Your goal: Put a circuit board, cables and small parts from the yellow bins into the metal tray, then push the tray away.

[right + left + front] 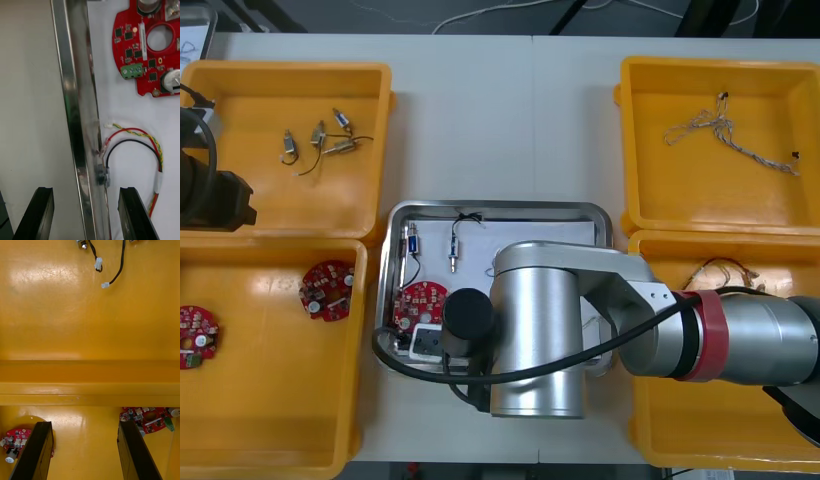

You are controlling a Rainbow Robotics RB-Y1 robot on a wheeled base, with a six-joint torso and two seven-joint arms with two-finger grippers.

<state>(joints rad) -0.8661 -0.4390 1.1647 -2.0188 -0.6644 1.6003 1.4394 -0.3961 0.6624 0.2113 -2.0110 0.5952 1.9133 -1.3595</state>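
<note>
Right wrist view shows the released right claw [86,193] astride the rim of the shiny metal tray [73,93], a spot its silver arm [540,330] covers in front view; the left claw [85,425] hangs released above yellow bins [90,384].

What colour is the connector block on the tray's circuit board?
The connector block is green; right wrist view.

Shiny mirror-smooth rectangular metal tray [77,112] with matt white inside, glossy yellow plastic bins [270,410], smooth matt light table [480,120].
</note>
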